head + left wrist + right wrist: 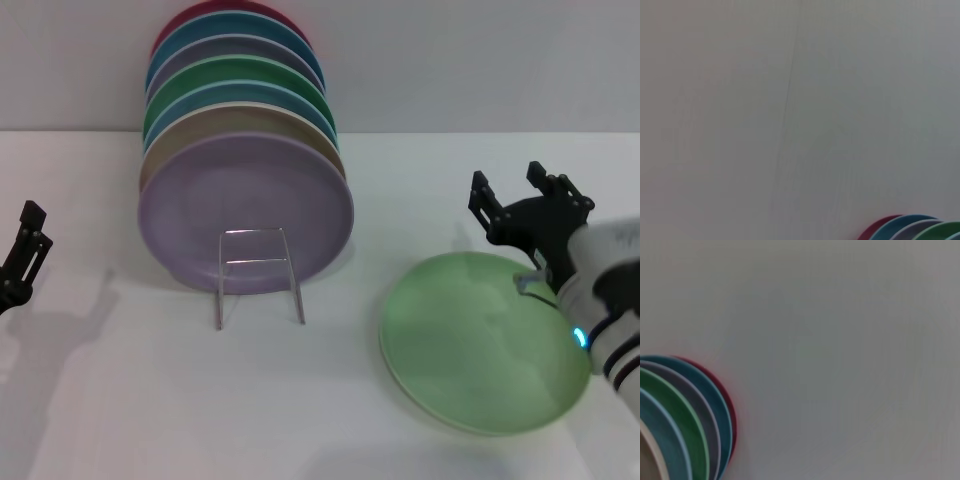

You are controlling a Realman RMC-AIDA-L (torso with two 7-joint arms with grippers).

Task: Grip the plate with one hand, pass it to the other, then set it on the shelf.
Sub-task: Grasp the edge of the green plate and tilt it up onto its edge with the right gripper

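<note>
The pale lime-green plate (480, 345) lies flat on the white table at the right. My right gripper (520, 203) is open and empty. It hovers just past the plate's far right rim, and its wrist reaches over the plate's right side. The silver wire shelf (256, 268) stands left of centre, and its front loop and two legs stick out in front of a lilac plate (245, 205). My left gripper (24, 252) is parked at the far left edge, away from everything. Neither wrist view shows the lime plate or any fingers.
A row of upright plates (235, 95) leans in the shelf behind the lilac one: tan, blue, emerald green, grey, teal and red. Their rims show in the left wrist view (912, 227) and the right wrist view (685, 420). A pale wall stands behind.
</note>
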